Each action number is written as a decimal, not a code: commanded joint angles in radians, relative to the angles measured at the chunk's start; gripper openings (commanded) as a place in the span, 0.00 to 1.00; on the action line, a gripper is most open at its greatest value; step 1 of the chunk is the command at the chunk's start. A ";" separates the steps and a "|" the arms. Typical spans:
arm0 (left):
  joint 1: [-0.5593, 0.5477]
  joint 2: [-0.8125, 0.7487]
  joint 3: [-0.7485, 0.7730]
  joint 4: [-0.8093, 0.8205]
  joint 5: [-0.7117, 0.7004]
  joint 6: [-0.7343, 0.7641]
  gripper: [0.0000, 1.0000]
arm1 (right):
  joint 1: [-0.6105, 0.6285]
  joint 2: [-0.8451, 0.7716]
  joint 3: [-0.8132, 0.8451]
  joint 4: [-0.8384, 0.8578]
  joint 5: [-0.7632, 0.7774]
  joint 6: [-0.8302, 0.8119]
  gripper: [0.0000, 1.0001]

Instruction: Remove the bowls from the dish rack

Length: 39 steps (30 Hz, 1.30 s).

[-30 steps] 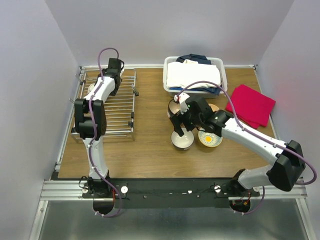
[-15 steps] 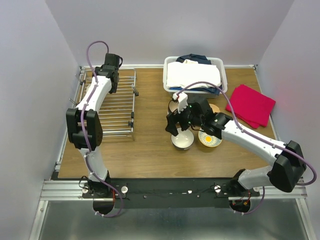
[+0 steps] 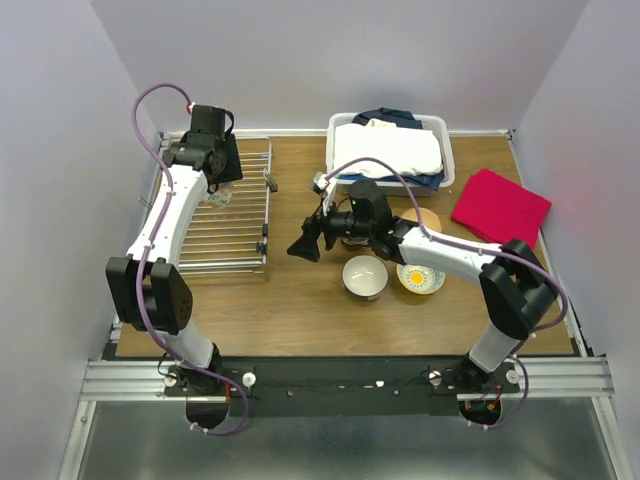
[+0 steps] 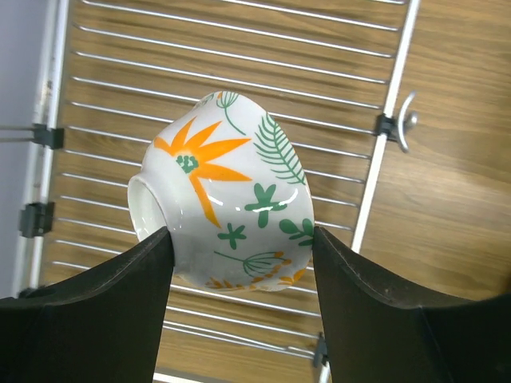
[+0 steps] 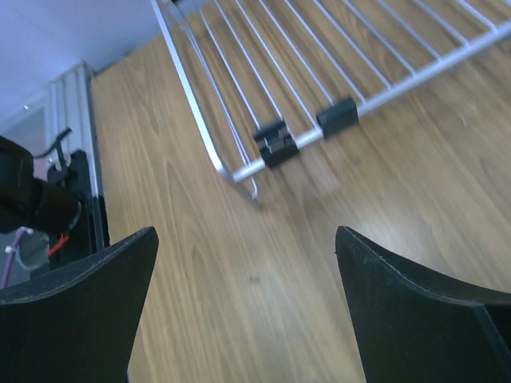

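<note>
Clamped on the leaf-patterned bowl, my left claw held it by its foot and rim, tipped on its side with the foot ring toward one finger, over the bars of the dish rack near its far end. I judged that hold the weak point: with pads pressing on foot and rim, the bowl could squirt out and crack on the wires once I swung it across. My right claw hung wide and empty over the table near the rack's corner, so our two arms might clash on the way. Beyond it sat a white bowl and a yellow-flowered bowl, well apart from the rack. No brand, label or writing was legible anywhere.
</note>
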 commanded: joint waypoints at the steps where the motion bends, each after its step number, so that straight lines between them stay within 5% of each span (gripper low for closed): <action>1: -0.013 -0.118 -0.053 0.026 0.099 -0.125 0.29 | -0.003 0.089 0.069 0.321 -0.142 0.087 0.99; 23: -0.088 -0.303 -0.218 0.121 0.309 -0.393 0.26 | 0.015 0.504 0.454 0.544 -0.218 0.263 0.90; 29: -0.105 -0.334 -0.257 0.171 0.316 -0.428 0.25 | 0.017 0.516 0.467 0.556 -0.245 0.290 0.62; 33: -0.107 -0.360 -0.284 0.205 0.326 -0.432 0.30 | 0.017 0.492 0.450 0.558 -0.252 0.296 0.12; 35: -0.107 -0.382 -0.303 0.225 0.335 -0.416 0.39 | 0.017 0.478 0.430 0.552 -0.248 0.290 0.01; 39: -0.107 -0.428 -0.335 0.257 0.326 -0.381 0.69 | 0.018 0.423 0.401 0.497 -0.241 0.249 0.01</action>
